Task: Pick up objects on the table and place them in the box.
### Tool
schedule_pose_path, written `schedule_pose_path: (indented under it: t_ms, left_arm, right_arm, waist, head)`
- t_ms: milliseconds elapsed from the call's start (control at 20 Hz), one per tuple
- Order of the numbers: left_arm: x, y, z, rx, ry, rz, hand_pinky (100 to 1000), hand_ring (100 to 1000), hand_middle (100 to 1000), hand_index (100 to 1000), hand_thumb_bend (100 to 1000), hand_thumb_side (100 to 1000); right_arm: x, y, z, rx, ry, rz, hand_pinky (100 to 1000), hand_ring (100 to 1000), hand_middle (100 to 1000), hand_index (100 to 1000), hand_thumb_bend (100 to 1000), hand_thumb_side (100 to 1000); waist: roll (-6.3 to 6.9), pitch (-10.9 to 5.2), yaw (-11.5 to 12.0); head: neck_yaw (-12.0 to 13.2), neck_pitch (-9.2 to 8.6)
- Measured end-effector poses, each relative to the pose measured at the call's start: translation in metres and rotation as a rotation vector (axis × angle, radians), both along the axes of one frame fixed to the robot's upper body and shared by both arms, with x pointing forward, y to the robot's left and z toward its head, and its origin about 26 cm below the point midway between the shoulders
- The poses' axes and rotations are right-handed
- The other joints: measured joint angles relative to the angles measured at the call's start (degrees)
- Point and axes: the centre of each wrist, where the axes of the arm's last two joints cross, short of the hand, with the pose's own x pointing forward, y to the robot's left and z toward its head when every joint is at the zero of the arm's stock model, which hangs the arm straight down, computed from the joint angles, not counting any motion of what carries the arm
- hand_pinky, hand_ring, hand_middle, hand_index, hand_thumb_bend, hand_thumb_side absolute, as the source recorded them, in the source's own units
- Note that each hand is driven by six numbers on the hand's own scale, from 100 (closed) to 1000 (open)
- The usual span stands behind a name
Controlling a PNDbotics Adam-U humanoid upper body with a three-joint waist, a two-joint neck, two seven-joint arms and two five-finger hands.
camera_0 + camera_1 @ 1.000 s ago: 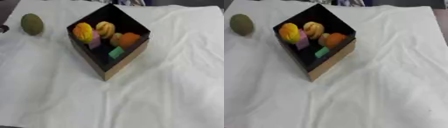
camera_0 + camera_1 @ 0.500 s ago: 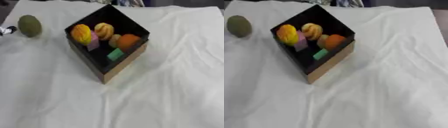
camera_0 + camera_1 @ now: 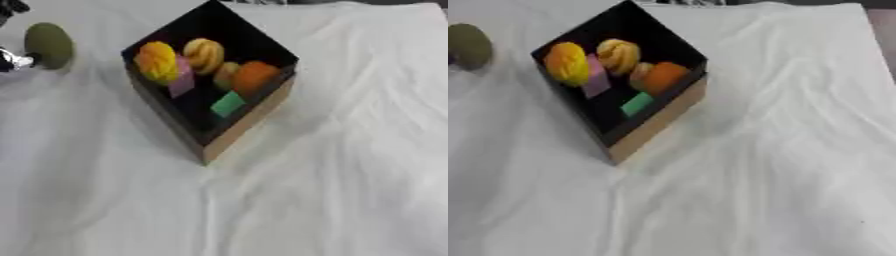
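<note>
At the upper left of the frame the left robot hand (image 3: pixel 12 59), its fingers too hidden to tell released from clenched, sits just beside the green fruit (image 3: pixel 49 45), the last object outside the box (image 3: pixel 249 127) mid-table, likely to grasp it.

left hand (image 3: pixel 10 59) cut off at edge, blurred

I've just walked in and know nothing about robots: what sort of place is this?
Probably a robot practice table rather than a kitchen. A white cloth covers it, a black-lined cardboard box holds toy-like fruit and coloured blocks, and a green oval fruit lies outside it, beside part of the robot's left hand.
</note>
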Motion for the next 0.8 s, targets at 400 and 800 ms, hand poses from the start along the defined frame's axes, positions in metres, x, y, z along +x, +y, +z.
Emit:
schedule_pose_path:
  t_ms: [400,800]
  left_arm:
    - [0.008,-0.003,-0.008,0.03,0.031,0.052,848,847,795,866,406,153]
    - [0.013,-0.005,-0.013,0.082,-0.011,0.142,783,789,740,780,394,100]
  right_arm:
    - [0.0,0.001,0.001,0.007,-0.006,0.005,886,873,697,754,100,439]
    - [0.001,0.002,-0.001,0.016,-0.001,0.008,886,873,694,754,100,453]
  waist:
    - [0.0,0.88,-1.25]
    - [0.0,1.21,-1.68]
  head:
    - [1.08,-0.74]
    - [1.89,-1.19]
